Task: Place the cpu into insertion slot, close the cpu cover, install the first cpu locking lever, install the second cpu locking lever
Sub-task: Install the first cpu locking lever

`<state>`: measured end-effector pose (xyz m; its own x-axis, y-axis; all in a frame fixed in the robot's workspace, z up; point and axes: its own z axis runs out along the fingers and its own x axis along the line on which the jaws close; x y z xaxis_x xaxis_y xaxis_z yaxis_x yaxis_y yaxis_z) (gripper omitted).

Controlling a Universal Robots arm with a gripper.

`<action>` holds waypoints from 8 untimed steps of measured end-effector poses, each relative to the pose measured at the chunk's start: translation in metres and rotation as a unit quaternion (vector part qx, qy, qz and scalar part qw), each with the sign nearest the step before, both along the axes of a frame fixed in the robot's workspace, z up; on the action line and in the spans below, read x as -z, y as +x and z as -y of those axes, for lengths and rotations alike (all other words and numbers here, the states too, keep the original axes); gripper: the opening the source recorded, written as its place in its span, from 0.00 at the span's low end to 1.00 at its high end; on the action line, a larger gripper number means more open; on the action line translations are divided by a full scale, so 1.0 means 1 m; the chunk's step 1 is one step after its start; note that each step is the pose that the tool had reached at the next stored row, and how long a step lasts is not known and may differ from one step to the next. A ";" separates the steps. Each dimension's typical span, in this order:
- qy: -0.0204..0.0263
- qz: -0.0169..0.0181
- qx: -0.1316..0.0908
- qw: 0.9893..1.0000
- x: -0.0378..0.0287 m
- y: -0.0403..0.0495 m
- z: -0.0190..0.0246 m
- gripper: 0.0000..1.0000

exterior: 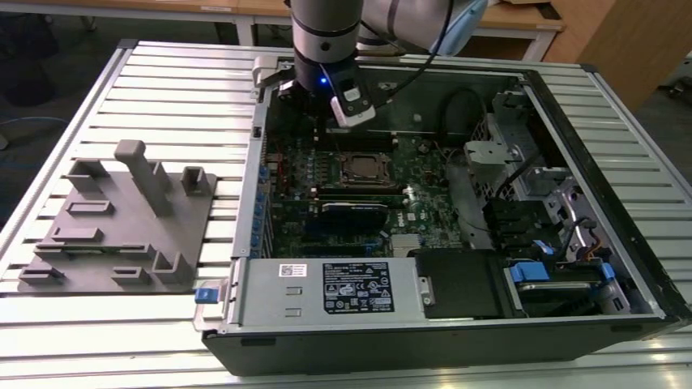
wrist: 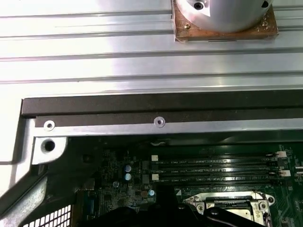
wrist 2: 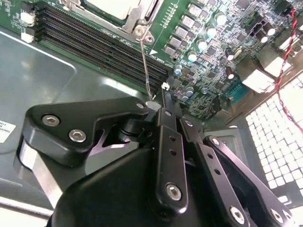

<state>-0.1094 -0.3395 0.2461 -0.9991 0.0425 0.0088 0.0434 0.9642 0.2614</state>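
A grey moulded plastic fixture with upright posts [exterior: 119,227] is seen on the ribbed silver metal surface [exterior: 108,340], at the exterior view's left of an open black computer case [exterior: 433,344]. A silver power supply box [exterior: 324,288] is mounted inside it, and long black memory slots [wrist: 218,170] are set in the green motherboard [wrist 2: 163,19].

Silver-grey arm [exterior: 324,24] with a blue light [exterior: 324,79]; matte black tool [wrist 2: 158,108] links carrying silver screws [wrist 2: 77,136].

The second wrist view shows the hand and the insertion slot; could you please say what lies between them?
In the second wrist view, long black memory slots lie there, crossed by a thin silver lever.
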 end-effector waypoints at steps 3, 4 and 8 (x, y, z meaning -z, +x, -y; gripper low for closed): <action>0.000 0.000 0.000 1.000 0.0000 0.0038 0.0000 0.10; 0.000 0.000 0.000 1.000 0.0000 0.0060 -0.0001 0.10; 0.000 0.000 0.000 1.000 0.0001 0.0189 -0.0001 0.10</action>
<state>-0.0905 -0.3395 0.2459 -0.9990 0.0428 0.0088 0.0436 0.9642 0.2615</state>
